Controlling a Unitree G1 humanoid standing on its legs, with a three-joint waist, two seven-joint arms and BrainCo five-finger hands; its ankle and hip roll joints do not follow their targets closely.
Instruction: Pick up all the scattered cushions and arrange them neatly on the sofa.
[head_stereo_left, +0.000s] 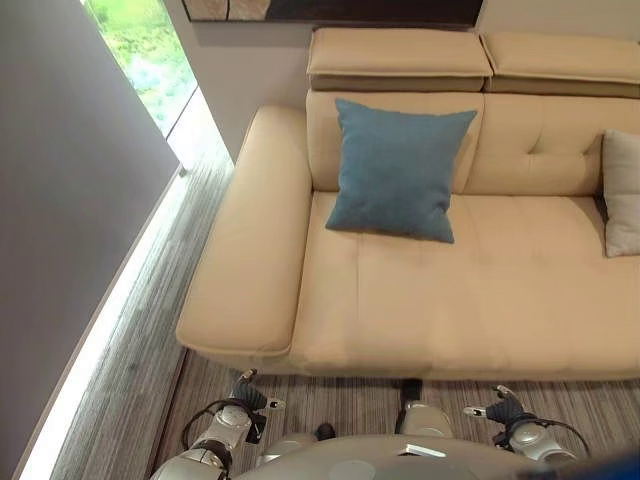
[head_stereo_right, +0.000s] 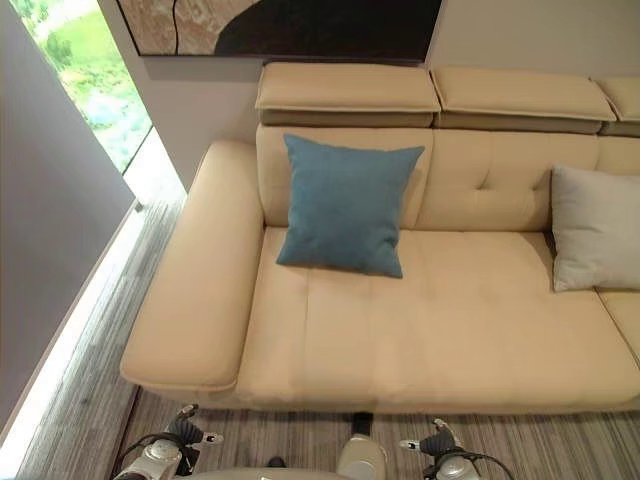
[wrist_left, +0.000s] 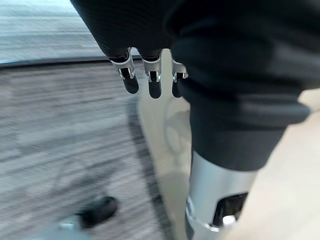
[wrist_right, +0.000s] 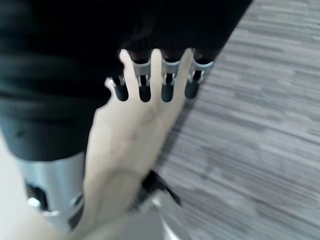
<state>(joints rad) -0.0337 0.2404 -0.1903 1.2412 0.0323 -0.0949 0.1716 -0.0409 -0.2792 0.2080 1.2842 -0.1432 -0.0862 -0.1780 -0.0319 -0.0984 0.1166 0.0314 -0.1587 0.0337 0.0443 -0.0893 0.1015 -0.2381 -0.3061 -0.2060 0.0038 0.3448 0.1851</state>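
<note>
Blue cushion (head_stereo_right: 344, 205) leans upright on the sofa (head_stereo_right: 450, 320), grey cushion (head_stereo_right: 594, 228) well apart; each robot hand (wrist_left: 150, 75) (wrist_right: 155, 80) hangs released, empty.

Straight ahead, sofa (head_stereo_right: 420, 330) against the back wall (head_stereo_right: 500, 40), armrest (head_stereo_right: 190, 290) at its left end. On the seat toward the left, one cushion (head_stereo_right: 345, 205) upright, leaning on the backrest (head_stereo_right: 470, 180). Farther right along the seat, second cushion (head_stereo_right: 595, 228), likewise against the backrest, well apart from the first. Above the backrest, three headrest pads (head_stereo_right: 345, 90) side by side. On the wall behind, a picture (head_stereo_right: 290, 25). Left of the sofa, a strip of floor (head_stereo_right: 95, 380), then a window (head_stereo_right: 85, 70) beside the side wall. Low in front of the sofa, left hand (wrist_left: 150, 75) and right hand (wrist_right: 160, 80), fingers hanging tilted over the floor.
</note>
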